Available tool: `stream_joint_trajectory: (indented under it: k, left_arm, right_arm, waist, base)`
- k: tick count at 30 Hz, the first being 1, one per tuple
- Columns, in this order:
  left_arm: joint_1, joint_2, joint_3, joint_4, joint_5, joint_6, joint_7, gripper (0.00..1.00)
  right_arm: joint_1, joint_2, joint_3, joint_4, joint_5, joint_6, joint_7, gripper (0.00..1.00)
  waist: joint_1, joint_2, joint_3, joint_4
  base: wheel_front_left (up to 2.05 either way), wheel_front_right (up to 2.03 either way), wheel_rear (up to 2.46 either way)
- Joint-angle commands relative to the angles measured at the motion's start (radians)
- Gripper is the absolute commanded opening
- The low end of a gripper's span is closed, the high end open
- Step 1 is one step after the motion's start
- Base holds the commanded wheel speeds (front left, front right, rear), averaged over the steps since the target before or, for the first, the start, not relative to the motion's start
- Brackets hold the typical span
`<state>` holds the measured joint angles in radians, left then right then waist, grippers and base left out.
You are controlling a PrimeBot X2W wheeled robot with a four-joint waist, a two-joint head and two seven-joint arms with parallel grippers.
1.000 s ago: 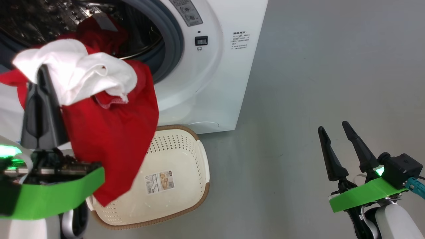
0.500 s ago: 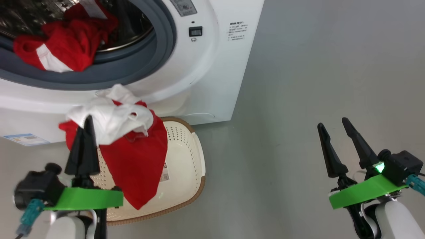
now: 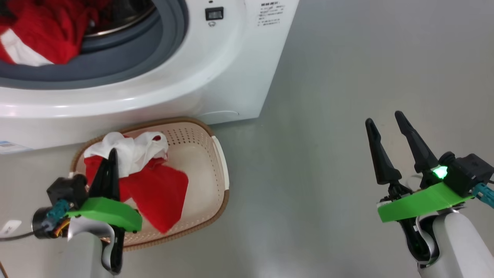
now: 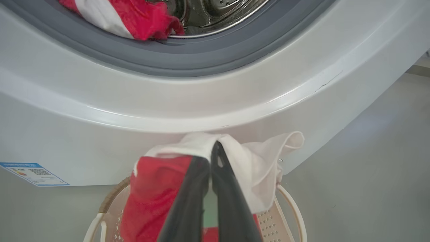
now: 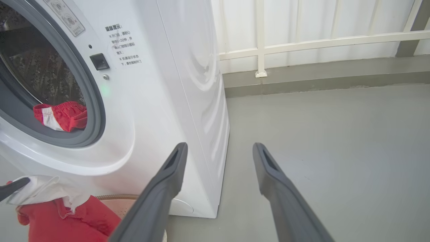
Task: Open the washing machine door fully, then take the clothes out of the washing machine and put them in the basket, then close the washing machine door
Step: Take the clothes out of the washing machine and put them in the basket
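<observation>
Two hands show in the head view. The left hand (image 3: 112, 154) is clenched on a red-and-white garment (image 3: 158, 193), fingers pressed together. The white part is bunched at the fingertips and the red part hangs down into the cream basket (image 3: 193, 150). Can't tell if the cloth touches the basket bottom.

The basket sits on the grey floor (image 3: 347, 96), just in front of the washing machine (image 3: 231, 69) and below its round opening. The perforated sides and brown rim are visible.

A second red garment (image 3: 46, 34) with a white stripe lies in the mouth of the machine, on the lower edge of the grey gasket (image 3: 127, 54). The steel drum (image 4: 215, 13) is behind it in the left wrist view. A blue sticker (image 4: 33, 173) sits low on the machine front, left of the basket in that view.

The right hand (image 3: 383, 117) is released and empty, fingers spread wide. It hangs over bare floor, well apart from the basket and off to the right of the machine. In the right wrist view its fingers point past the machine's front corner toward a white railing (image 5: 302, 43) at the back.
</observation>
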<state>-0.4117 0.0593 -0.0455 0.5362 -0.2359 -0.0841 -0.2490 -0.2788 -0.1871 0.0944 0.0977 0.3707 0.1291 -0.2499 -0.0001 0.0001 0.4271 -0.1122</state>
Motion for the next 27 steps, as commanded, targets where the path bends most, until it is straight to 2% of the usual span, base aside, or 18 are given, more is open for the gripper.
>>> stream_joint_trajectory:
  k: [1,19,27]
  left_arm:
    - [-0.026,0.025,0.033,0.014,0.011,-0.01,-0.012,0.0]
    - [-0.266,0.09,0.037,0.518,0.083,-0.026,-0.013,0.0]
    - [-0.352,0.117,0.02,0.671,0.097,-0.017,-0.013,0.0]
  right_arm:
    - [-0.012,0.003,0.029,-0.027,0.0,0.002,-0.012,1.0]
    - [-0.09,0.052,0.069,-0.04,0.007,0.002,-0.012,1.0]
    - [-0.115,0.064,0.08,-0.044,0.008,0.002,-0.012,1.0]
  waist:
    - [0.0001,-0.0001,0.04,-0.025]
    - [0.0001,-0.0001,0.223,-0.14]
    - [0.0001,-0.0001,0.282,-0.17]
  base:
    - [0.0,0.0,0.0]
    - [0.0,0.0,0.0]
    - [0.0,0.0,0.0]
